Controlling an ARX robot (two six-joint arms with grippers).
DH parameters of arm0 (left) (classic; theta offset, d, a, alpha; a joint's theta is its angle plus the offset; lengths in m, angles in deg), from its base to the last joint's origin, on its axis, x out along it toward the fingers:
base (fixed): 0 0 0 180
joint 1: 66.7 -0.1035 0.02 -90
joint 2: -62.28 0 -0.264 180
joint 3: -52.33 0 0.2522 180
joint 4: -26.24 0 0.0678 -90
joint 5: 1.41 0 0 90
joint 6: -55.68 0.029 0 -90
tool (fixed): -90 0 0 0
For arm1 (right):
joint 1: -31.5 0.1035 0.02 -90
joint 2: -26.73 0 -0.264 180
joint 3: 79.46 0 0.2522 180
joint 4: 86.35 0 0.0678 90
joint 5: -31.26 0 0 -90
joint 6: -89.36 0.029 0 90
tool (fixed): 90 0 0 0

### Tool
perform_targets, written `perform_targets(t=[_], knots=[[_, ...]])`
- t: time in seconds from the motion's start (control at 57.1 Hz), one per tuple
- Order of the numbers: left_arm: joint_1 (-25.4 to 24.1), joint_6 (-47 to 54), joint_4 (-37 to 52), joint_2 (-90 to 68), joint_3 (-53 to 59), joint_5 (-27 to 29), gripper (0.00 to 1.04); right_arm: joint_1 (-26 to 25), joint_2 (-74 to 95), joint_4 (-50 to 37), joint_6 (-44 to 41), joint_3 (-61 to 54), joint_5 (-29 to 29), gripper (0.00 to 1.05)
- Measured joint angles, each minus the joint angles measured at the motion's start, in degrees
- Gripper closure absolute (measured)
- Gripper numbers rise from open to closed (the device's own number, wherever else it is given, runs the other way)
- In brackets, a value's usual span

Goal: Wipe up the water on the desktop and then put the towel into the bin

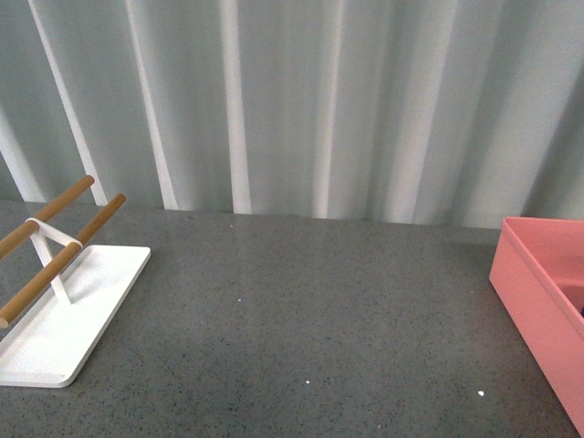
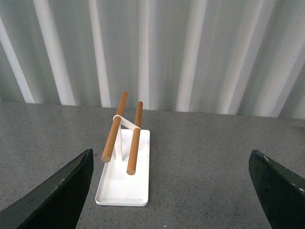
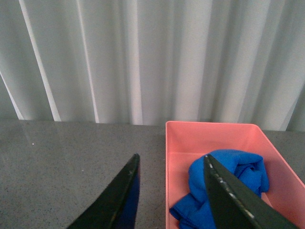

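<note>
Already bunched in bin (image 3: 217, 143): towel (image 3: 224, 186), just beyond right gripper (image 3: 174, 200). Fingers spread, empty. Left gripper (image 2: 171, 191) spread wide too.

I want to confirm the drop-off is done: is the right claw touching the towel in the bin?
Cannot tell. In the right wrist view one right claw finger overlaps the towel inside the bin, with no plain gap or contact.
</note>
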Motion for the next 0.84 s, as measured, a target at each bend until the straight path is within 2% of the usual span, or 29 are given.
perform_targets(t=[0.122, 0.192, 0.227, 0.28, 0.84], knots=[[0.0, 0.0, 0.0, 0.0, 0.0, 0.0, 0.07, 0.0, 0.0, 0.0, 0.0, 0.0, 0.0, 0.29], [0.0, 0.0, 0.0, 0.0, 0.0, 0.0, 0.07, 0.0, 0.0, 0.0, 0.0, 0.0, 0.0, 0.09], [0.0, 0.0, 0.0, 0.0, 0.0, 0.0, 0.07, 0.0, 0.0, 0.0, 0.1, 0.0, 0.0, 0.05], [0.0, 0.0, 0.0, 0.0, 0.0, 0.0, 0.07, 0.0, 0.0, 0.0, 0.0, 0.0, 0.0, 0.08], [0.0, 0.0, 0.0, 0.0, 0.0, 0.0, 0.07, 0.0, 0.0, 0.0, 0.0, 0.0, 0.0, 0.07]])
